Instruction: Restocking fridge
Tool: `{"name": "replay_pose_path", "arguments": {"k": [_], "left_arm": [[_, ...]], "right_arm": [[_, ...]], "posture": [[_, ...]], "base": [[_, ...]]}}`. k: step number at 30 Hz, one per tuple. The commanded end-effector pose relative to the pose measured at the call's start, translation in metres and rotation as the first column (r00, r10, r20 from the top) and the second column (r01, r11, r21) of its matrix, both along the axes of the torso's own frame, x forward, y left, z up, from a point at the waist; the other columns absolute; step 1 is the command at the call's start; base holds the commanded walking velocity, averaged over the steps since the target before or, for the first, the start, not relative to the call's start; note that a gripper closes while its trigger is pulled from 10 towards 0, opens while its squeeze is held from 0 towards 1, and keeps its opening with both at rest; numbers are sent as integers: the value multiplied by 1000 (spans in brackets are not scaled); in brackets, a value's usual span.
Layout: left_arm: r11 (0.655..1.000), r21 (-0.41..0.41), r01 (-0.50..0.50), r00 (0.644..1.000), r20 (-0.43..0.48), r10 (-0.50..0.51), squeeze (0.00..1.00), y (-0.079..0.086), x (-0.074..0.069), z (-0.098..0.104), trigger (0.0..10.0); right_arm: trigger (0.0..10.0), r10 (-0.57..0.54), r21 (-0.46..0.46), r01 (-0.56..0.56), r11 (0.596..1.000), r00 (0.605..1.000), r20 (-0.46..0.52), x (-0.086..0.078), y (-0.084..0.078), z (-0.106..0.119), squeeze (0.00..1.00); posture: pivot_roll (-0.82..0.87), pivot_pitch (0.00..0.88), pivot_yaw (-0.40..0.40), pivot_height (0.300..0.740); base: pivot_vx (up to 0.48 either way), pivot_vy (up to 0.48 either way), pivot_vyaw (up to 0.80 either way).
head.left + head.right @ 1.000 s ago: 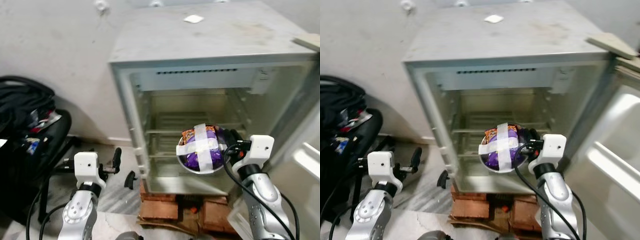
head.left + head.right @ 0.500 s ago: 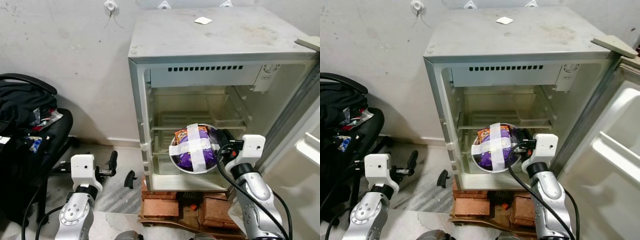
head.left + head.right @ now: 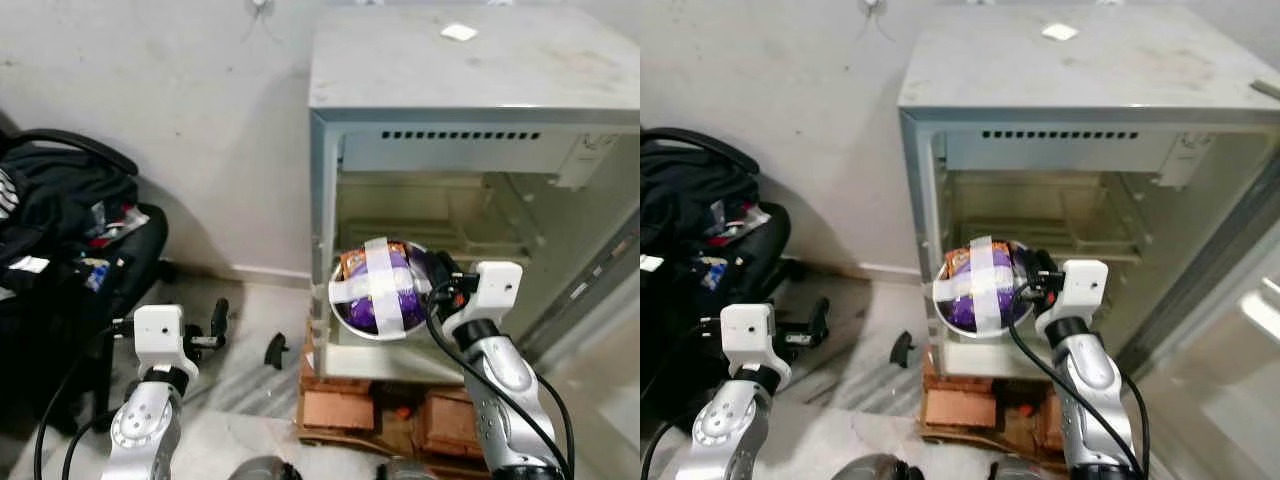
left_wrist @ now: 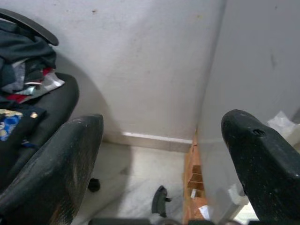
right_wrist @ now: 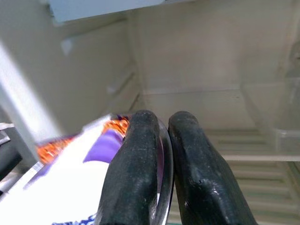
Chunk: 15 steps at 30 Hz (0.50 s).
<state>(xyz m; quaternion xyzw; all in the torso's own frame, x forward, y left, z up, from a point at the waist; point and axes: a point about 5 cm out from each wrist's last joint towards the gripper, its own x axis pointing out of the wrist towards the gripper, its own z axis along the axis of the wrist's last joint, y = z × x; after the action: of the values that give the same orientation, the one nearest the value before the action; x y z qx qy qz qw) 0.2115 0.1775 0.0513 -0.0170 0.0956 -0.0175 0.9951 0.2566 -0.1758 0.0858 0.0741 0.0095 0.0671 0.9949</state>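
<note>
The right hand (image 5: 161, 154) pinches the rim of a steel bowl (image 3: 381, 291) holding purple and orange packets under crossed white tape; it hangs at the open fridge (image 3: 470, 120) mouth; the left hand (image 4: 159, 154) gapes wide, empty.

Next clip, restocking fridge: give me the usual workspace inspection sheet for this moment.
Surface: pale tiled floor; fridge stands on bricks.
Job's things: fridge open, wire shelf bare; metal bowl of purple and orange packets, taped across with white tape, held at the fridge opening.
Clutter: small black piece on the floor; white scrap on the fridge top.
Grippers: right gripper pinches the bowl's rim; left gripper open, idle, low beside the fridge.
Cables: black cable along the right arm.
Surroundings: black chair piled with clothes, white wall.
</note>
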Motion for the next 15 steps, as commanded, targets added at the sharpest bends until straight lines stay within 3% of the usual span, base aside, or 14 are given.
{"name": "replay_pose_path", "arguments": {"k": [1, 15], "left_arm": [[1000, 0, -4, 1000, -2, 4, 0, 0, -1, 0, 10000], [1000, 3, 2, 1000, -3, -2, 0, 0, 0, -1, 10000]], "right_arm": [[10000, -25, -10, 25, 1000, 1000, 12, 0, -6, 2, 0], [10000, -76, -36, 77, 996, 997, 21, 4, -14, 3, 0]], "posture": [[-59, 0, 53, 740], [-57, 0, 54, 740]], "base": [[0, 0, 0], [0, 0, 0]]}}
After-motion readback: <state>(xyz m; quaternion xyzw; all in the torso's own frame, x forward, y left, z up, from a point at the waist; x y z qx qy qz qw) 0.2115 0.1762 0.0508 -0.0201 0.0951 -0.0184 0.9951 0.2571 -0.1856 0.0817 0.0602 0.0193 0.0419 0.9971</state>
